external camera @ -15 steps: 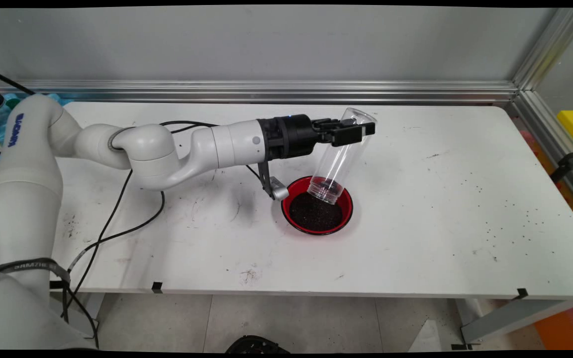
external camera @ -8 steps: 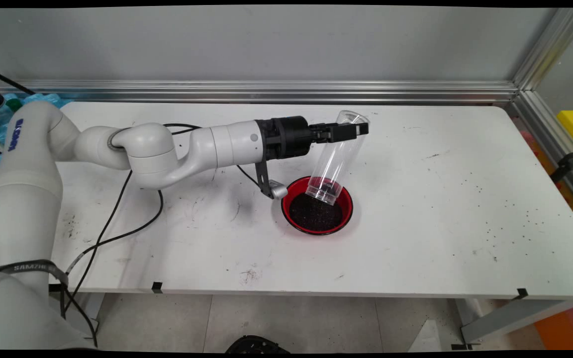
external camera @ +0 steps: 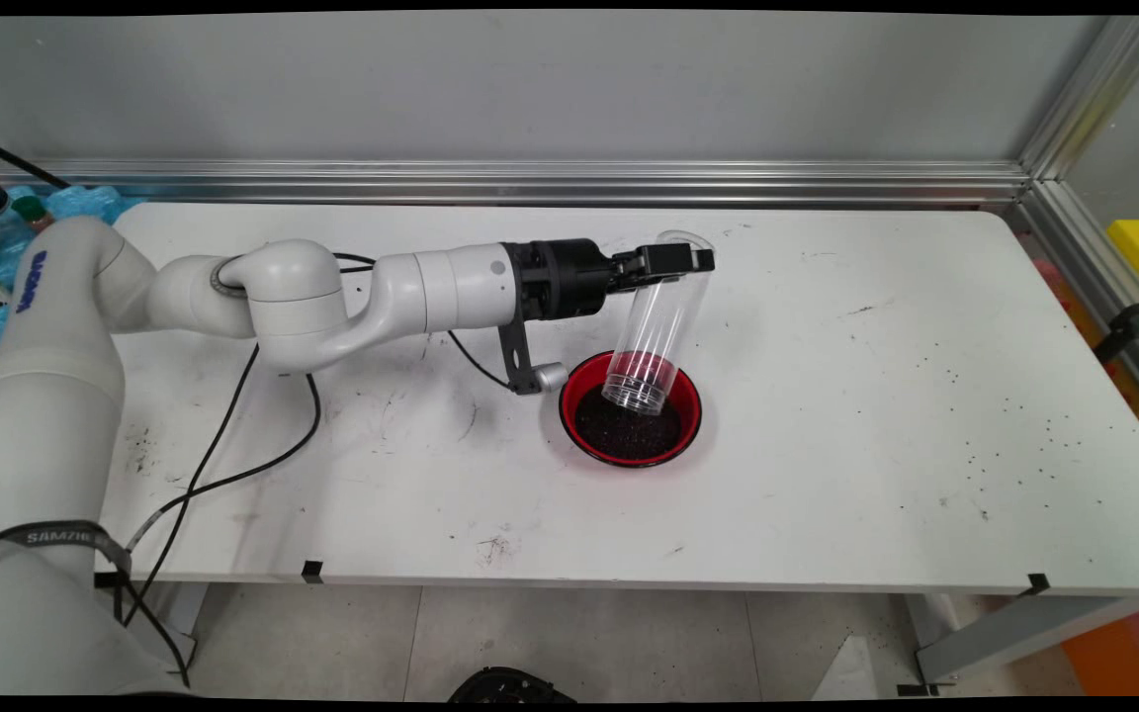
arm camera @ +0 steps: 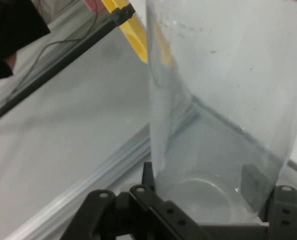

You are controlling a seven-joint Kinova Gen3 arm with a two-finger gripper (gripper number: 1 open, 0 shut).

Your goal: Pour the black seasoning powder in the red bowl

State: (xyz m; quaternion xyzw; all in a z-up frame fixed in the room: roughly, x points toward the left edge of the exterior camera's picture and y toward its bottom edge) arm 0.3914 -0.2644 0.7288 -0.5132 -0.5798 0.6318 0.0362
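A lab: aluminium framing [external camera: 550, 180] rings a stained white table [external camera: 827, 445].

Only standing obstacle on the table [external camera: 827, 475] is the red bowl [external camera: 690, 430] of dark grains, mid-table, nearer the front edge than the back. Clear tube [external camera: 651, 336] hangs tilted over it, mouth down inside the rim, so there is no passage from above. Black cable [external camera: 233, 435] trails across the left part. Right half and front strip are open, just scattered dark specks.
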